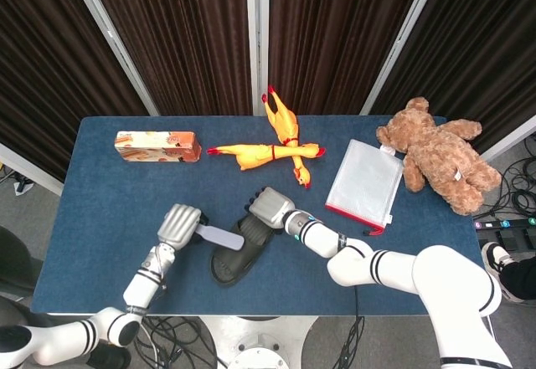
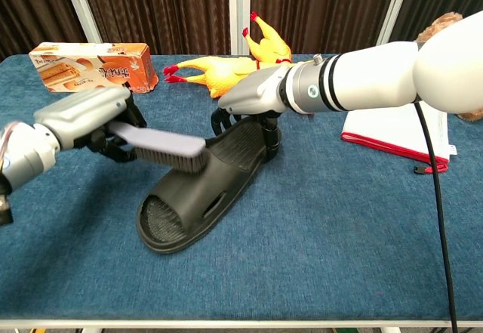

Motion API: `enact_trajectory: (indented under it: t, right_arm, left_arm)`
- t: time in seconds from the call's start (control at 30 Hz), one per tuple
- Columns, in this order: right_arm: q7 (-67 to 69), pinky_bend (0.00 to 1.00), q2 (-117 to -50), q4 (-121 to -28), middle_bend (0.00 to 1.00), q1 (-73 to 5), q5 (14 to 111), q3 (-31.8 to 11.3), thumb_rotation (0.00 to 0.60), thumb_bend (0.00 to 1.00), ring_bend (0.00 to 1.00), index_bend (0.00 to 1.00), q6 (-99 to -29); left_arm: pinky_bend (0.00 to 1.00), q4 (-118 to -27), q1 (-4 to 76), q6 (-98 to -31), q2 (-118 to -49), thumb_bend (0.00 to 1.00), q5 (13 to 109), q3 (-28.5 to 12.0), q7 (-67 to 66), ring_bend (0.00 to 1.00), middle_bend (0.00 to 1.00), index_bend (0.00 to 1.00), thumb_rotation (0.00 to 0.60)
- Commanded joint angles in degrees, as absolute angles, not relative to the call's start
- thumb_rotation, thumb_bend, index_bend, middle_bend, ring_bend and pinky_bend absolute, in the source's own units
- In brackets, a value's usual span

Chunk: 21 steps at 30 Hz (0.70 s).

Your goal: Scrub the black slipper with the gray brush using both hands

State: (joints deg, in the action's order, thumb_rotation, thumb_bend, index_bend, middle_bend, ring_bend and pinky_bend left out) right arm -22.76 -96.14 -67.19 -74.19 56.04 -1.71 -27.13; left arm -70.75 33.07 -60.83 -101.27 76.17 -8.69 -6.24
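Soft, flexible black rubber slipper [image 2: 198, 188]: pinned at heel by right hand [image 2: 253, 100]; left hand [image 2: 87, 118] gripping stiff gray plastic brush [image 2: 164, 146] handle.

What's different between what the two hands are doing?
The left hand holds the gray brush by its handle, while the right hand grips the heel end of the black slipper. The left hand's load is raised; the right's rests on the table. Both are closed on something.

Glossy white arms, black-ringed wrists, silver-grey ribbed left hand [image 2: 87, 115].
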Motion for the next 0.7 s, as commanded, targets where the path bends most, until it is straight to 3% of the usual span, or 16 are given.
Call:
enact_trajectory:
  t: [0.03, 0.3, 0.7]
  right_arm:
    - [-22.8, 0.25, -96.1, -67.3, 0.41, -74.2, 56.0, -1.7, 0.600, 0.13, 0.22, 0.52, -27.1]
    - [-22.5, 0.25, -96.2, -67.1, 0.41, -74.2, 56.0, -1.7, 0.600, 0.13, 0.22, 0.52, -27.0]
    - [-22.4, 0.25, -96.5, -66.9, 0.41, -74.4, 55.7, -1.7, 0.600, 0.13, 0.22, 0.52, -26.9]
  left_arm:
    - [1.00, -68.5, 33.8, -60.1, -101.8, 0.46, 75.2, -9.6, -5.8, 1.00, 1.00, 1.00, 0.600]
    - [1.00, -63.1, 33.0, -61.5, -104.8, 0.46, 78.5, -5.7, -5.8, 1.00, 1.00, 1.00, 0.600]
    - [1.00, -65.8, 31.5, -65.1, -106.0, 0.46, 85.4, -0.1, -7.5, 1.00, 1.00, 1.00, 0.600]
